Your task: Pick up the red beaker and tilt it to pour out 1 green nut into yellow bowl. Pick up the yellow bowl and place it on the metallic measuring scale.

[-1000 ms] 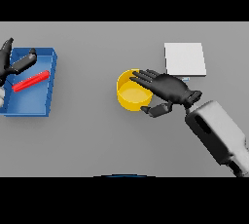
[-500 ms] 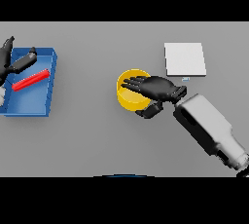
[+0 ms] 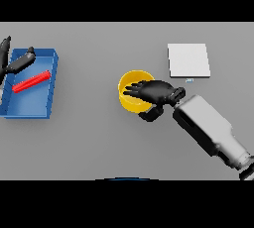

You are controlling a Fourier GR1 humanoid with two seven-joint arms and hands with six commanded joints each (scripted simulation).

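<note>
The yellow bowl (image 3: 130,92) stands mid-table. My right hand (image 3: 155,92) lies over its right half, fingers stretched flat across the opening, with the thumb (image 3: 150,115) low beside the bowl's near right rim. Most of the bowl's inside is hidden, and no green nut shows. The red beaker (image 3: 31,82) lies on its side in the blue tray (image 3: 30,109) at the far left. My left hand (image 3: 14,63) hovers open at the tray's far left corner, apart from the beaker. The metallic scale (image 3: 188,60) is a pale square pad behind and to the right of the bowl.
The blue tray takes up the left edge of the table. My right forearm (image 3: 208,128) slants in from the lower right, between the bowl and the near right corner.
My right hand has slid left, further over the yellow bowl, and its forearm has swung in closer. The left hand, beaker and scale have stayed put.
</note>
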